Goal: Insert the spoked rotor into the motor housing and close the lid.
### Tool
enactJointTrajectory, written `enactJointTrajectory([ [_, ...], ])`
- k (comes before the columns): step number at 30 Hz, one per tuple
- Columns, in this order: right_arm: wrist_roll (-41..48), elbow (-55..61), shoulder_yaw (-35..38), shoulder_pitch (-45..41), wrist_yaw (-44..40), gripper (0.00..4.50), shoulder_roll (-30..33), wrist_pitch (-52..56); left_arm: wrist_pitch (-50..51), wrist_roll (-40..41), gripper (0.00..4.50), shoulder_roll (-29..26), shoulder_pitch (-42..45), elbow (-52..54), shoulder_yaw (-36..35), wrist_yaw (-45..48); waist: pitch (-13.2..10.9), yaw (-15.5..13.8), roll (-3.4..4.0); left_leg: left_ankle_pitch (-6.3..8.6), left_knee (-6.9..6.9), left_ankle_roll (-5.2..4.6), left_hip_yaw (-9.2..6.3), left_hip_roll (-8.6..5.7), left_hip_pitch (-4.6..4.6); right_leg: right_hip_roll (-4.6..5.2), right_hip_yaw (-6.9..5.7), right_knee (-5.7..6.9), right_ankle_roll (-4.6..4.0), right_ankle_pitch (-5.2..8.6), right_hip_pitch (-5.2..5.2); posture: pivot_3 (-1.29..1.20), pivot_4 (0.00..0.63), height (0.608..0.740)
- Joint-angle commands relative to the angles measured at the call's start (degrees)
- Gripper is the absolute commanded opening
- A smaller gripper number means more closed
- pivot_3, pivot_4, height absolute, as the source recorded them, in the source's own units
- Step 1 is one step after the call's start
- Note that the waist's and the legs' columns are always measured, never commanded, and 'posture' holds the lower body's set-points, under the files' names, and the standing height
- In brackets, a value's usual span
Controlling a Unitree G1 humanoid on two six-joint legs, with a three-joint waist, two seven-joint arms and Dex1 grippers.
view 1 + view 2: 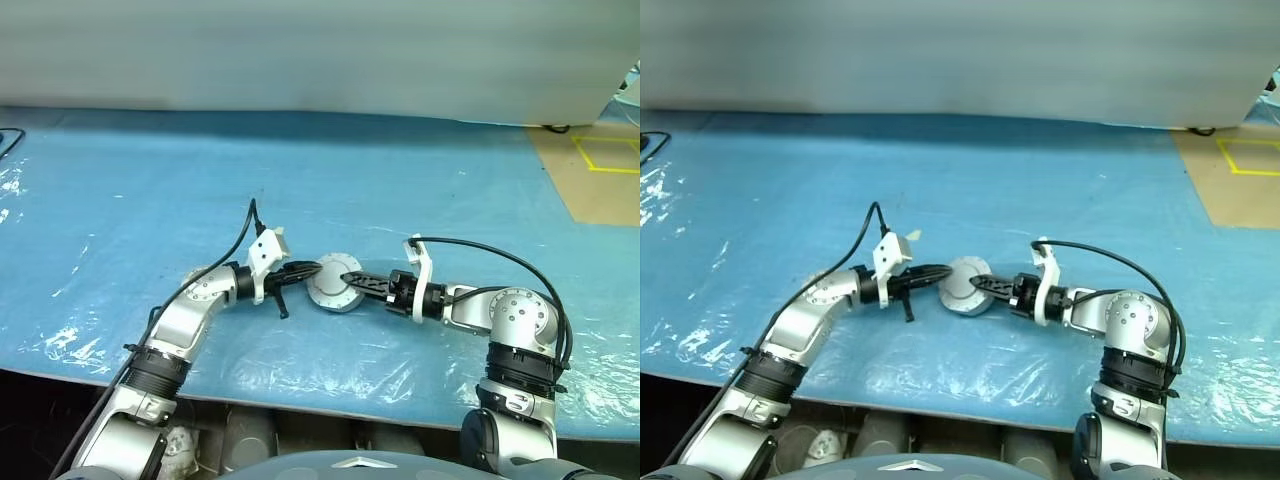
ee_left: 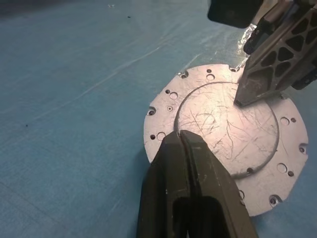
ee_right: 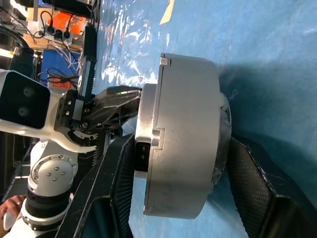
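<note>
The motor housing (image 1: 335,283) is held up with its lid (image 2: 225,134) closed above the blue sheet (image 1: 120,200) of the tabletop, nearer to the front edge and about midway between the side edges. The left gripper (image 2: 181,136), fingers pressed together, is touching the lid's scratched silver face with its tip. The right gripper (image 1: 350,279) is holding on from the other side, its two fingers (image 3: 106,183) closed around the housing's thick grey body.

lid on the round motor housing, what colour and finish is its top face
Scratched silver-grey metal lid, small holes round its rim, clearest in the left wrist view.
</note>
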State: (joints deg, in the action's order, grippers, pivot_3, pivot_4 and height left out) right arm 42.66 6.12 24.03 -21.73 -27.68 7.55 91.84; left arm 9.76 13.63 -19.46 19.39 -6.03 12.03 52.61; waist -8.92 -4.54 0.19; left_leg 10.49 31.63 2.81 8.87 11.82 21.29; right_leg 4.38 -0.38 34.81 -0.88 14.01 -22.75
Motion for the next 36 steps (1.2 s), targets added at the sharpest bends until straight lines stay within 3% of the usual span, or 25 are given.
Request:
enactJointTrajectory([
  [1, 4.7, 1.3, 1.8, -2.5, 0.3, 2.39, -2.4, 0.7, 1.8, 2.3, 0.00, 2.6, 0.2, -1.4, -2.8, -3.1, 0.0, 0.1, 0.00, 0.00, 0.00, 0.00, 0.00, 0.00, 0.00, 0.00, 0.00, 0.00, 0.00, 0.00, -0.01, 0.00, 0.150, 0.740],
  [4, 6.2, 0.3, 4.4, -4.0, 1.2, 2.39, -3.6, 0.7, 3.2, 6.3, 0.00, 5.1, 1.0, -1.9, -7.9, -6.0, 0.0, 0.4, 0.01, 0.00, 0.01, 0.00, 0.01, 0.00, 0.09, 0.00, 0.01, 0.01, 0.00, 0.00, -0.12, 0.00, 0.150, 0.740],
  [9, 12.4, -3.0, 15.9, -9.4, 4.9, 2.39, -7.6, 0.7, 5.4, 14.7, 0.00, 9.5, 3.6, -2.9, -18.1, -12.5, -0.1, 0.4, 0.04, -0.01, 0.04, 0.01, -0.02, -0.01, 0.35, -0.01, -0.02, 0.05, 0.00, -0.02, -0.34, 0.00, 0.150, 0.740],
  [14, 13.9, -2.9, 21.2, -12.5, 9.7, 2.39, -10.7, 0.4, 10.2, 20.5, 0.00, 11.5, 3.4, -2.4, -22.7, -15.0, -0.1, 0.3, 0.04, -0.02, 0.02, 0.00, -0.07, 0.00, 0.44, -0.04, -0.10, 0.02, 0.01, -0.03, -0.37, 0.00, 0.150, 0.740],
  [21, 16.9, -1.5, 22.2, -12.4, 13.1, 2.39, -14.0, -2.1, 18.1, 27.6, 2.25, 14.5, 0.9, 0.5, -23.7, -16.1, -0.1, 0.2, 0.04, -0.02, 0.02, 0.01, -0.14, 0.02, 0.59, -0.04, -0.19, 0.00, 0.03, -0.04, -0.46, 0.00, 0.150, 0.740],
  [27, 21.1, -1.4, 20.5, -11.8, 13.7, 2.39, -14.4, -2.6, 23.5, 34.0, 4.44, 17.1, -0.2, 3.9, -24.8, -18.1, -0.1, 0.2, 0.04, -0.01, 0.04, 0.01, -0.15, 0.02, 0.58, -0.03, -0.19, 0.01, 0.04, -0.05, -0.45, 0.00, 0.150, 0.740],
  [36, 25.0, -3.2, 18.7, -11.6, 15.6, 2.39, -12.8, -5.9, 34.1, 46.4, 4.48, 17.4, -0.9, 4.9, -29.2, -20.8, -0.1, 0.1, 0.04, -0.02, 0.04, 0.02, -0.18, 0.00, 0.59, -0.04, -0.19, 0.00, 0.07, -0.06, -0.45, 0.00, 0.150, 0.740],
])
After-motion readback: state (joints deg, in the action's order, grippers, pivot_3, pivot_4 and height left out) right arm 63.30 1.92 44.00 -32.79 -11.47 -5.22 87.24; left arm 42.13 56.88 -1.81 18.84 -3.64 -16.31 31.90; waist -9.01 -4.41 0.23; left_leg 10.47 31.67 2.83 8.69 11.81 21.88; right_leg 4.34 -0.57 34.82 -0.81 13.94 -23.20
